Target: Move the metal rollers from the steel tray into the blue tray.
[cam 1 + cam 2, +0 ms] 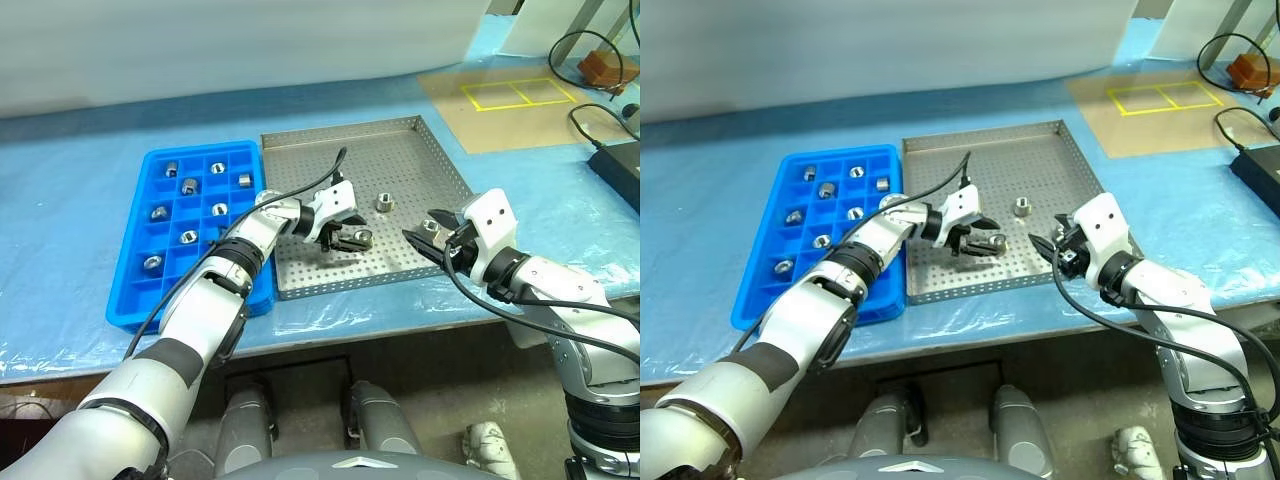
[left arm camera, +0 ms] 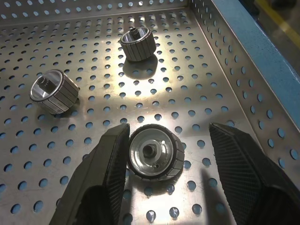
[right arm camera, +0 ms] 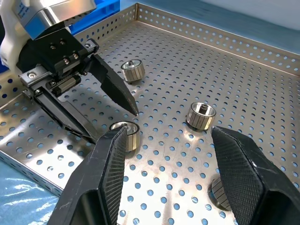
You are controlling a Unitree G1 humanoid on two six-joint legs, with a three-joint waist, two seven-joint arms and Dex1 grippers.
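Pale blue sheeting (image 1: 70,210) covers the bench, no readable writing or labels anywhere that I can make out. Blue tray (image 1: 140,300) sits left of centre with shiny ribbed rollers (image 1: 189,185) already in several compartments. Steel tray (image 1: 400,150) is mid-frame, its perforated floor holding a few more. Left gripper (image 2: 165,157) stands wide around one roller lying flat, one finger touching it. Right gripper (image 3: 165,161) is open too, holding nothing, at the tray's lower right.

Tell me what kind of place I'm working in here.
Probably a workshop or lab test bench. A table under pale blue plastic sheet holds a perforated steel tray of metal rollers and a compartmented blue tray; yellow tape squares mark a board nearby.
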